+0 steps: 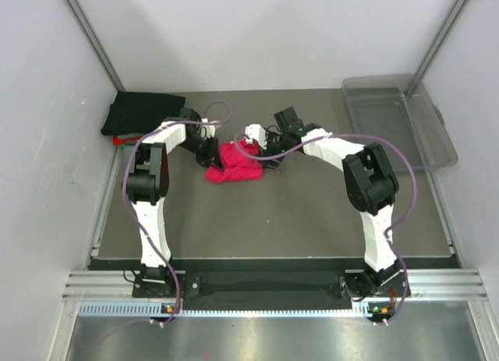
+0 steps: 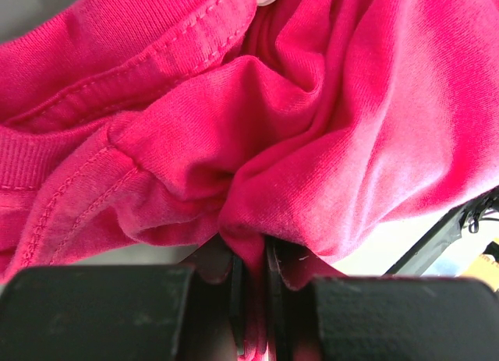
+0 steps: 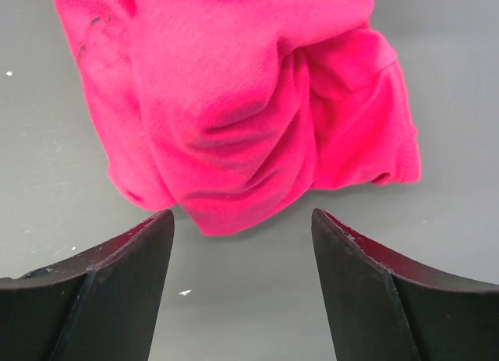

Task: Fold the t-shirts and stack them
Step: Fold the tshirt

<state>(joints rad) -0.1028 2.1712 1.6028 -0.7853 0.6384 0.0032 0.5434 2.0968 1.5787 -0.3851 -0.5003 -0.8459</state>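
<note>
**Crumpled Tee Pinched for Spreading**

The pinkish-red t-shirt point(image 1: 232, 163) is bunched in a soft, creased heap well left of the clear bin point(image 1: 437, 143). A fold of its cotton is pinched tight by the left gripper point(image 2: 255, 260), probably for drawing it flat. The right gripper point(image 3: 242, 214) is held spread at the heap's bin-side edge, seemingly for a second hold. The folded black t-shirt point(image 1: 144, 111) is laid farthest from the bin.
</note>
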